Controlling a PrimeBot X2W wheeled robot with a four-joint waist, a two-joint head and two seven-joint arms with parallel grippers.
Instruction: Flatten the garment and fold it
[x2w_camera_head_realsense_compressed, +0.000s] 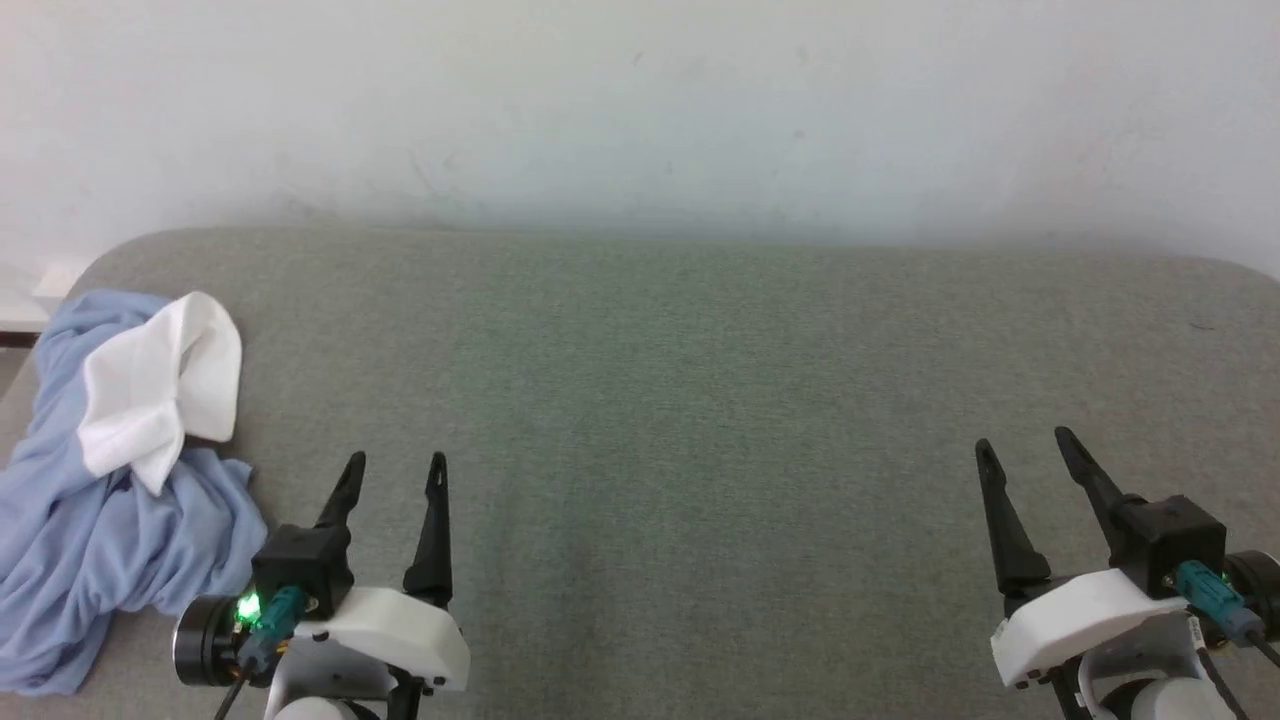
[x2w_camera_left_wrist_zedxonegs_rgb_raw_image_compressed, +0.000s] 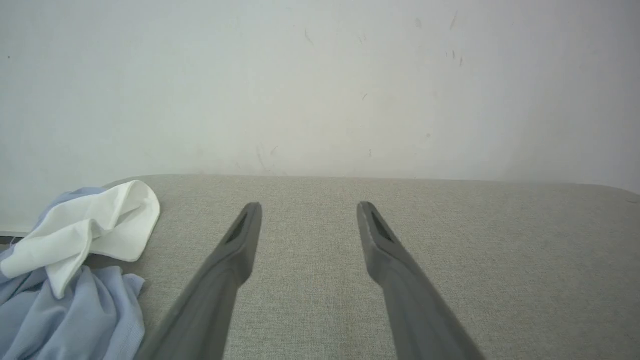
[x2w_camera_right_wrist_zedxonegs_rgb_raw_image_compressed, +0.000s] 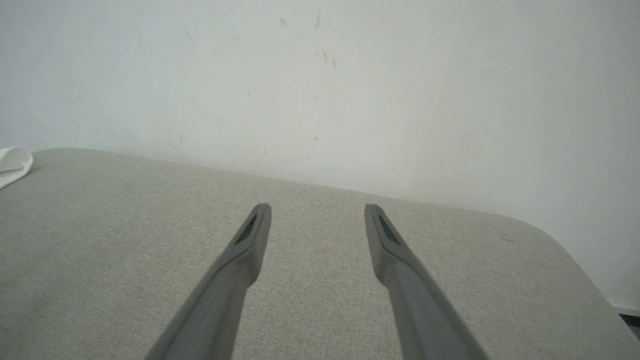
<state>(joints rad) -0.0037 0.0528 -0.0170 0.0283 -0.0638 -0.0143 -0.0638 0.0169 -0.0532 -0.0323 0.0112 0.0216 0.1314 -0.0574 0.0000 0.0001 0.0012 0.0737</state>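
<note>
1. The garment (x2w_camera_head_realsense_compressed: 110, 500) was sitting in a crumpled heap way over on the left side of the grey padded surface (x2w_camera_head_realsense_compressed: 700, 400). Its white collar panel (x2w_camera_head_realsense_compressed: 165, 385) was flopped on top. Some of the blue cloth looked like it hung past the surface's left edge.
2. Both tools were empty. The left gripper (x2w_camera_head_realsense_compressed: 396, 462) had its fingers spread and was just right of the heap, not touching it. The right gripper (x2w_camera_head_realsense_compressed: 1025, 442) was spread too, well apart from the cloth over on the right.
3. Biggest worry imo: the pile was so close to that left edge that a clumsy nudge or a half-caught pinch could've sent the whole thing sliding off.
4. It's soft knit, all bunched up. Closing on the heap blind would probably catch several layers, so it'd lift as a lump instead of opening out.
5. The right arm needed a long reach across to help. That could get it tangled with the left arm.
6. I couldn't tell where the sleeves or hem were. Grabbing the loose collar panel by mistake might just stretch the neck.
</note>
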